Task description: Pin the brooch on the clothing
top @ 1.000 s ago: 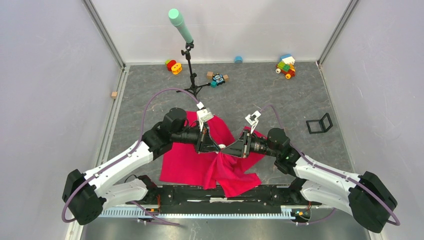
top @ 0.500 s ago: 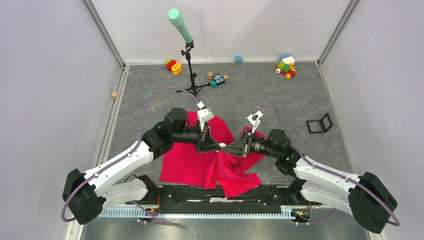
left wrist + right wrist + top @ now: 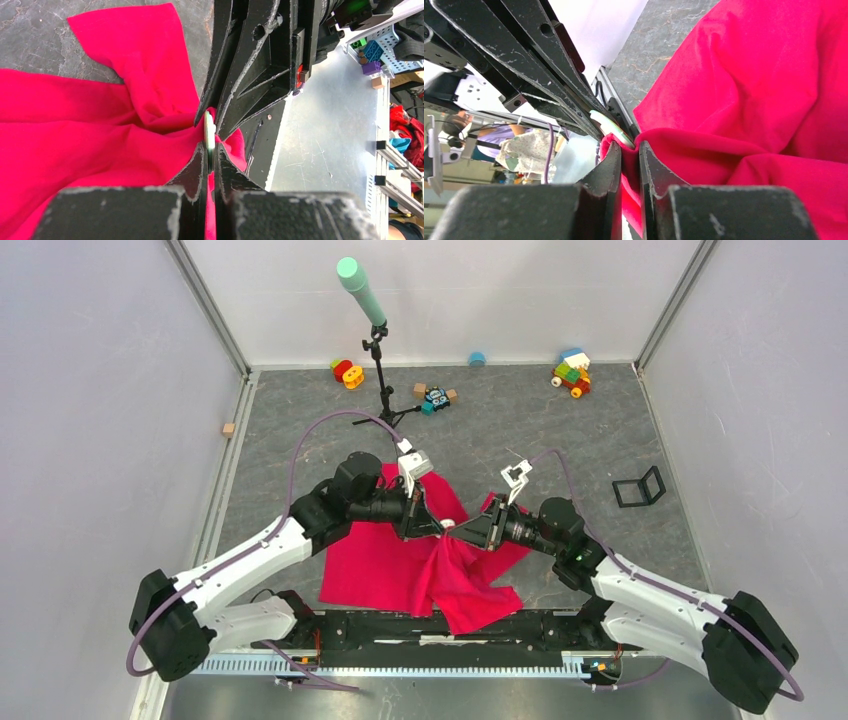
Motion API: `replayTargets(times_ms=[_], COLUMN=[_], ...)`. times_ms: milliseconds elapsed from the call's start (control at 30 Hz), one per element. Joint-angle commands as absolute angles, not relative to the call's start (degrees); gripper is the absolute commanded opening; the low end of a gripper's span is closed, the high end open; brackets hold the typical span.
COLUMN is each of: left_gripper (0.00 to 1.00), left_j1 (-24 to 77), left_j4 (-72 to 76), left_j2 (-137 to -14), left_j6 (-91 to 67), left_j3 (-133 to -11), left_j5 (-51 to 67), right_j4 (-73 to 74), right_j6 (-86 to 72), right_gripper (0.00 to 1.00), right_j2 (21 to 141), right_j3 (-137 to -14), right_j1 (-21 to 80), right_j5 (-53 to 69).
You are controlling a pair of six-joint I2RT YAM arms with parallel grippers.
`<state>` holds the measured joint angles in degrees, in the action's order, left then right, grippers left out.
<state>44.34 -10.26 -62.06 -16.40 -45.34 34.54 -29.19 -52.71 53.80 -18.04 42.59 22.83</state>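
Observation:
The red-pink shirt (image 3: pixel 400 570) lies on the grey floor between the arms, with one fold lifted. My left gripper (image 3: pixel 210 146) is shut on the brooch (image 3: pixel 209 131), a thin pale disc seen edge-on. My right gripper (image 3: pixel 628 146) is shut on a raised fold of the shirt (image 3: pixel 744 100). The two grippers meet tip to tip (image 3: pixel 446 527), and the brooch (image 3: pixel 611 128) presses against the pinched fold. The brooch shows as a pale spot (image 3: pixel 447 524) in the top view.
A tripod stand with a green-tipped pole (image 3: pixel 381 370) stands behind the shirt. Toys (image 3: pixel 346 371) (image 3: pixel 572 371) (image 3: pixel 435 397), a blue cap (image 3: pixel 477 359) and a wooden cube (image 3: pixel 229 429) lie along the back. A black frame (image 3: pixel 639 487) sits to the right.
Both grippers have shifted slightly to the right and away from the bases, still tip to tip. The left gripper keeps the brooch and the right keeps the fold.

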Motion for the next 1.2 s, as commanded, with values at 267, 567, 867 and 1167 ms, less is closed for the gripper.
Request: replayTargets(times_ms=[267, 567, 867, 1167], left_gripper=[1.0, 1.0, 1.0, 1.0], left_j1=[42.23, 33.86, 21.22, 20.91], left_j4=[-17.06, -21.73, -21.25, -22.8], left_j2=[-59.74, -61.96, -73.05, -88.49], left_j6=[-18.61, -27.4, -31.35, -27.29], left_j3=[-49.95, -52.91, -51.6, -58.36], left_j5=[35.98, 12.31, 3.11, -10.0], right_j4=[-1.31, 13.61, 17.18, 11.08], right_j6=[-33.79, -28.24, -26.02, -24.98], right_gripper=[0.82, 0.98, 0.94, 0.94], right_j2=[45.62, 44.21, 47.78, 51.39], right_j3=[-30.07, -37.38, -31.23, -21.64], right_j1=[38.41, 36.64, 31.26, 20.66], right_j5=[-5.37, -15.51, -14.61, -7.63])
